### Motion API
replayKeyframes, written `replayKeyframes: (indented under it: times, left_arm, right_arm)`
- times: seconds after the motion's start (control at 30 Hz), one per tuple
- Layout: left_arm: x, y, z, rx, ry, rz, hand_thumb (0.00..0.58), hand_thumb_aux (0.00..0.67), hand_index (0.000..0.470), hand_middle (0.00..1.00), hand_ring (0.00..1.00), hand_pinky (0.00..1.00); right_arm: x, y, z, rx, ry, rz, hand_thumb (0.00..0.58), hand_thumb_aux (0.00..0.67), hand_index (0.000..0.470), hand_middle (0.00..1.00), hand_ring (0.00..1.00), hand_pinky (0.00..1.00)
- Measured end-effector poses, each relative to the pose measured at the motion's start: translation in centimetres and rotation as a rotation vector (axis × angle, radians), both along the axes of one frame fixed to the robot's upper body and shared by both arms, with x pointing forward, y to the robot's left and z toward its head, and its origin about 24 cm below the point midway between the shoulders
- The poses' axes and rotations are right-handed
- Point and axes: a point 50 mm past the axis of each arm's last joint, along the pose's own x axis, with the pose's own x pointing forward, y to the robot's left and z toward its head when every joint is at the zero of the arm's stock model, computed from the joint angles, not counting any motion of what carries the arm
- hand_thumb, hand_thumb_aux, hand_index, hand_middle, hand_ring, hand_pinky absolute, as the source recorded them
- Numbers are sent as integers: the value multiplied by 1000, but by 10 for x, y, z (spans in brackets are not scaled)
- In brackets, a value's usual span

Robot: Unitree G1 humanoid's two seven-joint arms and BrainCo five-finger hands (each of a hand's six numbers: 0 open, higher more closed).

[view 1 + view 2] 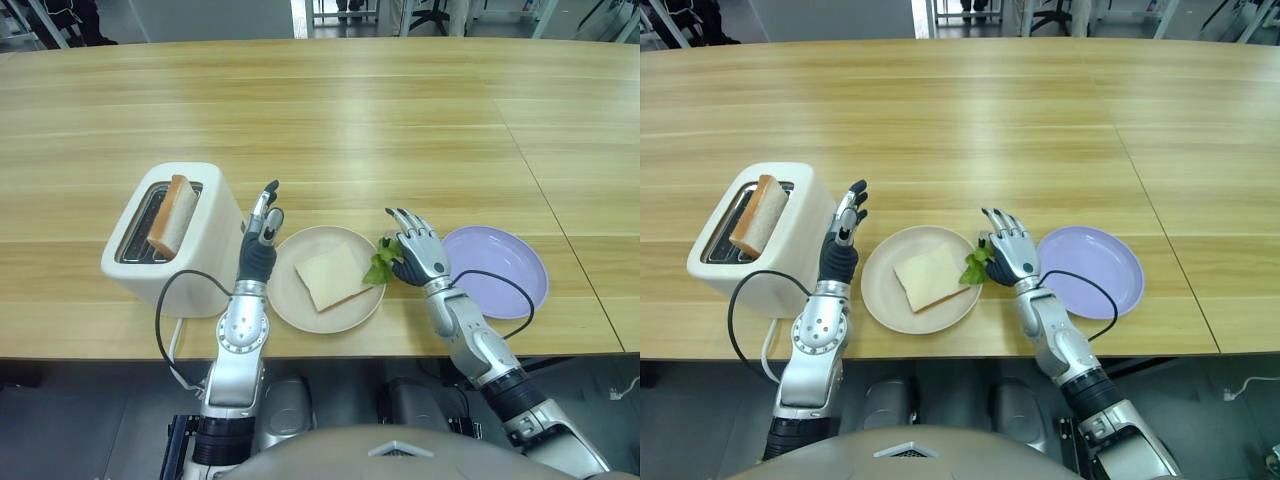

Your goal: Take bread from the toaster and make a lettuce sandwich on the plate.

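A cream toaster (180,240) stands at the left with one bread slice (173,213) sticking up from its slot. A second slice (328,277) lies flat on the beige plate (290,300). My left hand (262,238) stands upright between toaster and plate, fingers straight and holding nothing. My right hand (418,250) is at the plate's right rim, its fingers holding a green lettuce leaf (381,264) that hangs over the rim beside the bread.
A lilac plate (505,270) with nothing on it lies just right of my right hand. The toaster's white cord (165,320) hangs over the table's front edge. Bare wooden tabletop stretches far behind.
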Motion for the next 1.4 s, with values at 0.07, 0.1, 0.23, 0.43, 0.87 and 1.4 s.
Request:
replayKeyframes:
  times: [0.07, 0.1, 0.23, 0.43, 0.87, 1.4]
  left_arm:
    - [2, -1, -3, -3, 6, -4, 0, 0, 0, 0, 0, 0]
    - [2, -1, -4, -6, 10, -6, 0, 0, 0, 0, 0, 0]
    - [1, 0, -6, -12, 13, -1, 0, 0, 0, 0, 0, 0]
    - [-4, 5, -11, -14, 32, 21, 0, 0, 0, 0, 0, 0]
    - [-2, 4, -8, -13, 18, 12, 0, 0, 0, 0, 0, 0]
    - [12, -11, -5, -12, 3, -74, 0, 0, 0, 0, 0, 0]
  right_arm:
    - [6, 1, 8, 3, -36, -7, 580, 670, 460, 0, 0, 0]
    - [11, -1, 14, 3, -59, -16, 580, 670, 460, 0, 0, 0]
    - [19, -12, 25, -20, -105, -50, 580, 670, 460, 0, 0, 0]
    - [23, -27, 31, -57, -126, -85, 580, 670, 460, 0, 0, 0]
    - [-5, 11, 15, 48, -29, 35, 580, 670, 460, 0, 0, 0]
    - [-14, 39, 7, 119, -14, 108, 580, 670, 460, 0, 0, 0]
